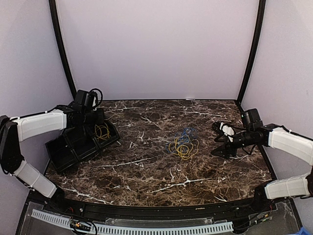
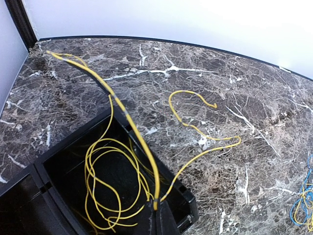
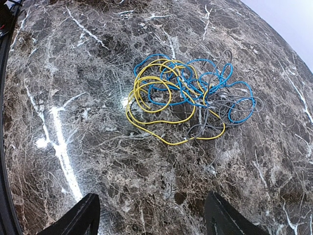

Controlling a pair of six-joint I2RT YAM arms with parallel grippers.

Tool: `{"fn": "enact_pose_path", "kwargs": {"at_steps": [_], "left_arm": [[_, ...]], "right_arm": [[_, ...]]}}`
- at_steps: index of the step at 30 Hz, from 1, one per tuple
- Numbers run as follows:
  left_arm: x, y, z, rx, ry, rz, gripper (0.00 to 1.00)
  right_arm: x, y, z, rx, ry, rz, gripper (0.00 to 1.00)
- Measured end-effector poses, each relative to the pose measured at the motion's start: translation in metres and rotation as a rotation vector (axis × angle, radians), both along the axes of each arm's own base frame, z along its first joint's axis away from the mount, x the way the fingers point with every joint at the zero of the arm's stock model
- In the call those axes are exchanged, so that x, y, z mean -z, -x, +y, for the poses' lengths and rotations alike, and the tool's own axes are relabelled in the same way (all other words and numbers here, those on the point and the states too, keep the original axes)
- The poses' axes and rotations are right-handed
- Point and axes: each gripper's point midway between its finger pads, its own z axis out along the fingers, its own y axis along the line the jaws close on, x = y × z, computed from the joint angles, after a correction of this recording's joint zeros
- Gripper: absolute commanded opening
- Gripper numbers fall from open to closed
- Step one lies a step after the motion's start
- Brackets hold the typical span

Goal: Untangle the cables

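Fingers of the left gripper (image 2: 156, 218) were clenched on one thin bright-yellow wire (image 2: 143, 147) over an open black plastic bin (image 2: 188, 205); the right gripper (image 3: 154, 218) hung with jaws spread to the right of the tangle.

Other blue, yellow and grey wires lay in a loose heap (image 3: 190, 95) mid-table on dark brown marble (image 3: 73, 73), well apart from the bin. They looked featherlight, limp and springy, likely to drag neighbours along or slip from a weak pinch. An outlying yellow loop at the heap's edge seemed the best place to grasp.
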Motion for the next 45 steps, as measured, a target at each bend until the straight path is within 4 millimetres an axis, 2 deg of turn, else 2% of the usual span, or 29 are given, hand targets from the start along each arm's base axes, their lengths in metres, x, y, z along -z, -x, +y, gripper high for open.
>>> {"fn": "enact_pose_path", "kwargs": {"at_steps": [4, 9, 17, 19, 29, 39, 43, 45], "left_arm": [[0.003, -0.014, -0.009, 0.012, 0.014, 0.011, 0.00], [-0.007, -0.016, -0.010, 0.009, 0.021, -0.001, 0.00], [-0.034, 0.005, 0.007, -0.025, 0.000, -0.024, 0.00], [-0.036, 0.011, 0.012, -0.039, -0.012, -0.024, 0.00], [0.012, 0.036, 0.034, -0.099, -0.069, 0.128, 0.00], [0.027, 0.045, 0.061, -0.167, -0.131, 0.181, 0.00], [0.034, 0.043, 0.063, -0.165, -0.158, 0.207, 0.00], [0.043, 0.038, 0.061, -0.155, -0.173, 0.235, 0.00]], "right_arm": [[0.000, 0.000, 0.000, 0.000, 0.003, -0.002, 0.75], [0.001, -0.001, -0.001, 0.003, 0.008, -0.004, 0.75], [0.007, -0.002, -0.001, 0.000, 0.018, 0.024, 0.75], [0.010, -0.002, -0.001, -0.001, 0.022, 0.038, 0.75], [0.012, 0.000, -0.001, -0.002, 0.028, 0.054, 0.75], [0.012, 0.001, -0.001, -0.003, 0.028, 0.055, 0.75], [0.012, 0.001, -0.001, -0.003, 0.028, 0.055, 0.75], [0.013, 0.001, -0.002, -0.003, 0.028, 0.057, 0.75]]}}
